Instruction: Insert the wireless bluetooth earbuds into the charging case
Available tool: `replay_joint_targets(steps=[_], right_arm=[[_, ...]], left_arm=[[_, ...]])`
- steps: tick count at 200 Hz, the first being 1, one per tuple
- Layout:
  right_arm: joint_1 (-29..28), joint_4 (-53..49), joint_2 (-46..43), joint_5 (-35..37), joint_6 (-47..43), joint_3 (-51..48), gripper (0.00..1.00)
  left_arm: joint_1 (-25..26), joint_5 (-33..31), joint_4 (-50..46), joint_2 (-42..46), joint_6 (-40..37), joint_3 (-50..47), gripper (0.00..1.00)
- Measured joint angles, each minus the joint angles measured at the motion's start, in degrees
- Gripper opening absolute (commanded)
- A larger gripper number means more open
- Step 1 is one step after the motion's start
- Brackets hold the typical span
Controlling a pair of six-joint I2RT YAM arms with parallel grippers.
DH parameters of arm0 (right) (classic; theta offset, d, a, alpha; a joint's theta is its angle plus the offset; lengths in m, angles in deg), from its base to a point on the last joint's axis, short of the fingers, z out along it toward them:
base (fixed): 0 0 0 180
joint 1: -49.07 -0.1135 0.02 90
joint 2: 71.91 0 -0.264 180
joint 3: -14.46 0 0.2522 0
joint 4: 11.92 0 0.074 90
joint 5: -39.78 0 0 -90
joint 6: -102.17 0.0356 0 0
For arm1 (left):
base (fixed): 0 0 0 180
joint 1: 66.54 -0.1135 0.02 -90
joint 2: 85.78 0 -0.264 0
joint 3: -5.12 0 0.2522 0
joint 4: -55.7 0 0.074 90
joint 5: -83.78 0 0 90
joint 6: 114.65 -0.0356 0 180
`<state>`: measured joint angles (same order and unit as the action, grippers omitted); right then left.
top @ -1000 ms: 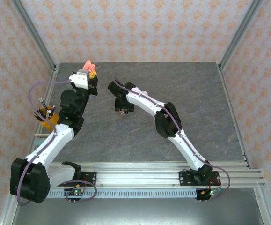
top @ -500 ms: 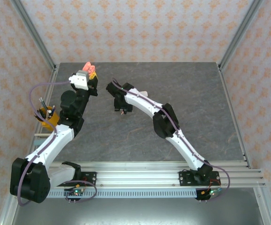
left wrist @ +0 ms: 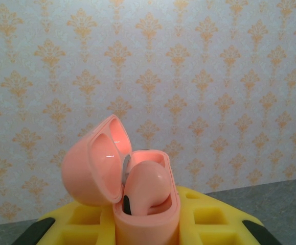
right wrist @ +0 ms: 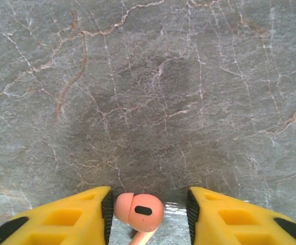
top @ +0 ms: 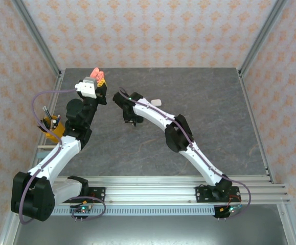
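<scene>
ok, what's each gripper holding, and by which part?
Left gripper clamps the open pink charging case by its lower body, lid free. Right gripper straddles a pink earbud at its head, with a gap on one side: not yet gripped.

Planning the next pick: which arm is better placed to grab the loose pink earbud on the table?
Right. The right gripper straddles the pink earbud on the table; the left gripper is shut on the open case.
</scene>
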<state>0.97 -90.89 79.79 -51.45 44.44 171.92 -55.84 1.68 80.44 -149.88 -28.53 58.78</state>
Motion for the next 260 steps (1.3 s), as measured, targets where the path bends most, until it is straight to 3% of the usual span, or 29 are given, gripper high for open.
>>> replay_joint_targets(steps=[110,165,204,260], right_arm=[[-0.26,-0.13,0.07,0.50,0.00,0.24,0.23],[-0.09,0.11,-2.14,1.53,-0.02,-3.45,0.21],[1.03,1.27,-7.80,3.23,-0.26,-12.00,0.21],[4.24,7.80,-24.30,6.91,-1.55,-26.77,0.21]], left_arm=[[0.00,0.20,0.02,0.00,0.94,0.00,0.00],[0.00,0.66,0.00,0.00,1.09,0.00,0.00],[0.00,1.57,-0.07,0.00,1.49,0.00,0.00],[0.00,5.44,-0.13,-0.02,2.56,0.00,0.00]])
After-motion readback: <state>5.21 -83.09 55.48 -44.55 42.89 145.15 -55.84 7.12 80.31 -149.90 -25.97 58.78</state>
